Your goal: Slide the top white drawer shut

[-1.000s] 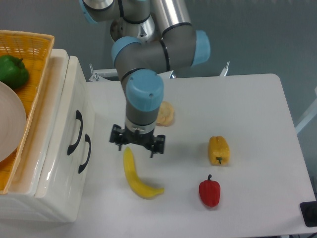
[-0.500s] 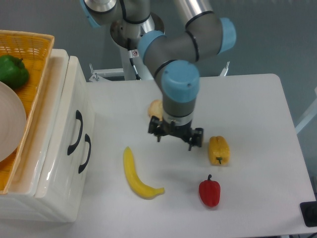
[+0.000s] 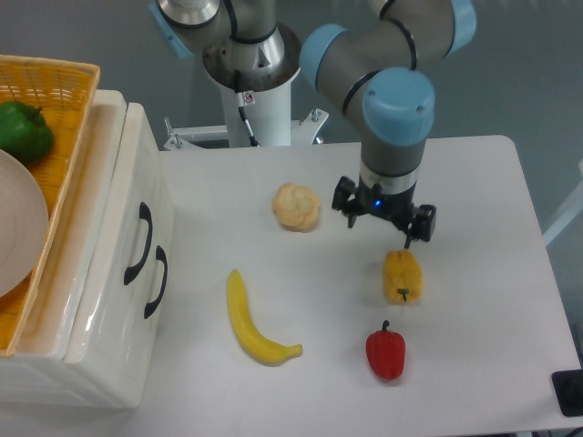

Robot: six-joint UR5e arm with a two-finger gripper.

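The top white drawer (image 3: 137, 182) is at the left, its front facing right with a black curved handle (image 3: 140, 240). A narrow seam shows between its front panel and the cabinet top; I cannot tell how far out it stands. The lower drawer's handle (image 3: 157, 281) sits just right of it. My gripper (image 3: 383, 217) is open and empty, pointing down over the table far to the right of the drawer, just above the yellow pepper (image 3: 402, 275) and right of the bun (image 3: 297, 207).
A yellow woven basket (image 3: 64, 118) on the cabinet holds a green pepper (image 3: 23, 130) and a white plate (image 3: 16, 228). A banana (image 3: 250, 323) and a red pepper (image 3: 385, 352) lie on the white table (image 3: 492, 273). The arm's base stands at the back.
The gripper has swung from above the banana near the drawer front to the right and back, and is now beside the yellow pepper. The drawer and the other objects have not moved.
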